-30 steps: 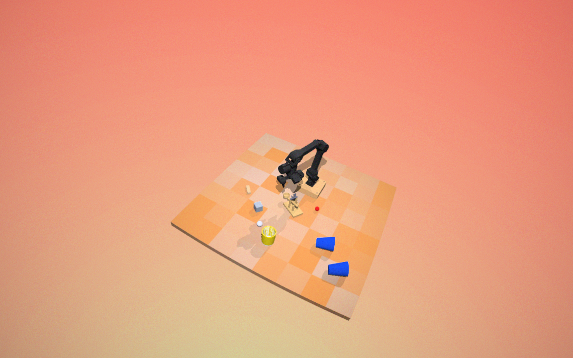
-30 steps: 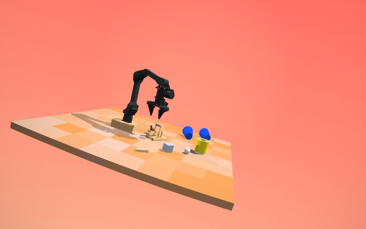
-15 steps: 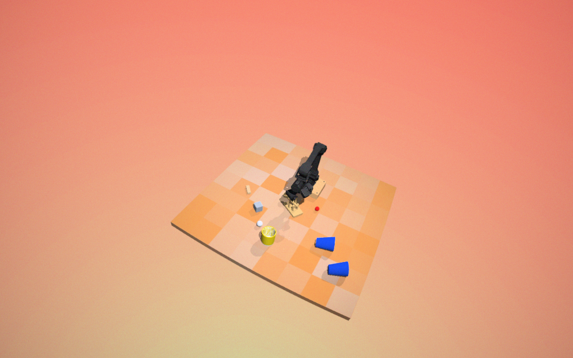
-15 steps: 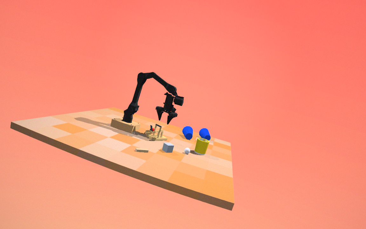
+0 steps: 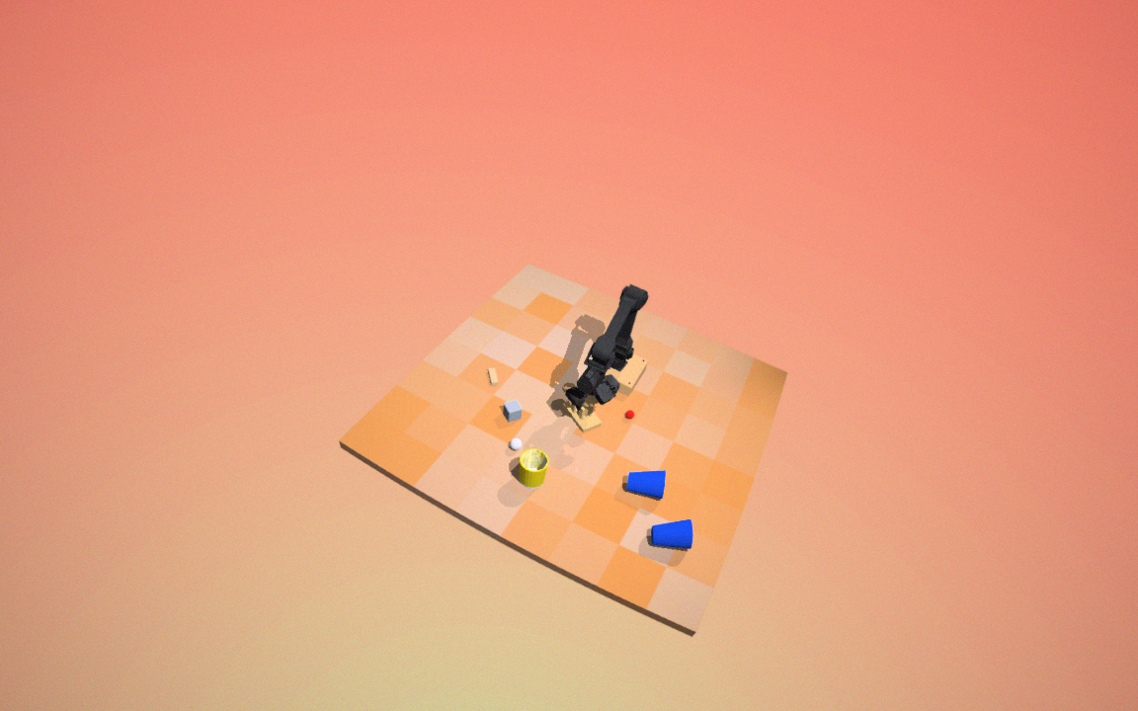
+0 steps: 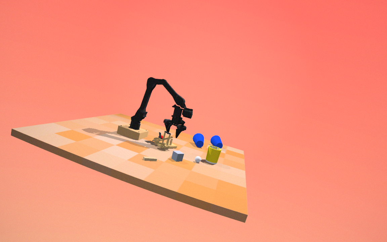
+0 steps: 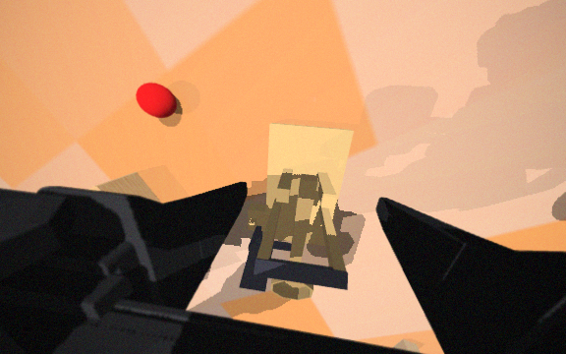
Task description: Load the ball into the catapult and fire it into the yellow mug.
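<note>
The small wooden catapult (image 5: 583, 413) stands in the middle of the checkered board; it also shows in the exterior view (image 6: 164, 141) and in the wrist view (image 7: 297, 231). My gripper (image 6: 174, 130) hangs open and empty a little above it, with the catapult showing between the fingertips. A red ball (image 5: 628, 414) (image 7: 155, 99) lies on the board beside the catapult, apart from it. The yellow mug (image 5: 533, 466) (image 6: 213, 154) stands upright near the front. A white ball (image 5: 515, 443) (image 6: 198, 159) lies on the board right next to the mug.
Two blue cups (image 5: 645, 482) (image 5: 672, 533) lie on their sides at the front right. A grey cube (image 5: 512, 409) and a small wooden block (image 5: 492, 375) lie left of the catapult. The arm's wooden base (image 6: 132, 131) sits behind it.
</note>
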`<state>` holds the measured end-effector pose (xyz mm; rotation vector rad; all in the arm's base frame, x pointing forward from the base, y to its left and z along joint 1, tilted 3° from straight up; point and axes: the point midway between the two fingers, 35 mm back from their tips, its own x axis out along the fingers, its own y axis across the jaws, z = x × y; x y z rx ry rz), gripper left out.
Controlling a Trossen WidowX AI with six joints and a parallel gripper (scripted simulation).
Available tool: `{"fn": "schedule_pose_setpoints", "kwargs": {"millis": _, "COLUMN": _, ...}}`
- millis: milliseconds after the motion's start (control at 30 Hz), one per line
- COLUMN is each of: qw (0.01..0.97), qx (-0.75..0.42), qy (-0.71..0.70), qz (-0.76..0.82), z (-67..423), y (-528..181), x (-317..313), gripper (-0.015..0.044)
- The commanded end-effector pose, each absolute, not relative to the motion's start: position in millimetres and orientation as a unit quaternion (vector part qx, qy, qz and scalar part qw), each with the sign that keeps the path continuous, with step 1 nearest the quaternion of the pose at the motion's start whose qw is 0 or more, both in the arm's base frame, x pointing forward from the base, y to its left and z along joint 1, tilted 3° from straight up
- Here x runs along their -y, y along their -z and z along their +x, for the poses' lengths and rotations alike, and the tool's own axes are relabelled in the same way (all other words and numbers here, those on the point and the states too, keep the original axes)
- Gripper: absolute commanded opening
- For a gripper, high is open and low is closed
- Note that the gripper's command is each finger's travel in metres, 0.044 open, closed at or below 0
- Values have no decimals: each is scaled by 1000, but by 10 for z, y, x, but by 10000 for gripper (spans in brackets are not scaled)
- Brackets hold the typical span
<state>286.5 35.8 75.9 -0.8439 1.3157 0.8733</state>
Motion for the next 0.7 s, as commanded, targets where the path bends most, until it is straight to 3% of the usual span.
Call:
{"fn": "schedule_pose_setpoints", "kwargs": {"millis": 0, "qw": 623, "qx": -578, "qy": -379, "qz": -366, "z": 2854, "y": -679, "x": -354, "gripper": 440}}
{"fn": "schedule_pose_setpoints", "kwargs": {"millis": 667, "qw": 623, "qx": -578, "qy": -379, "qz": -366, "z": 2870, "y": -353, "x": -370, "gripper": 440}}
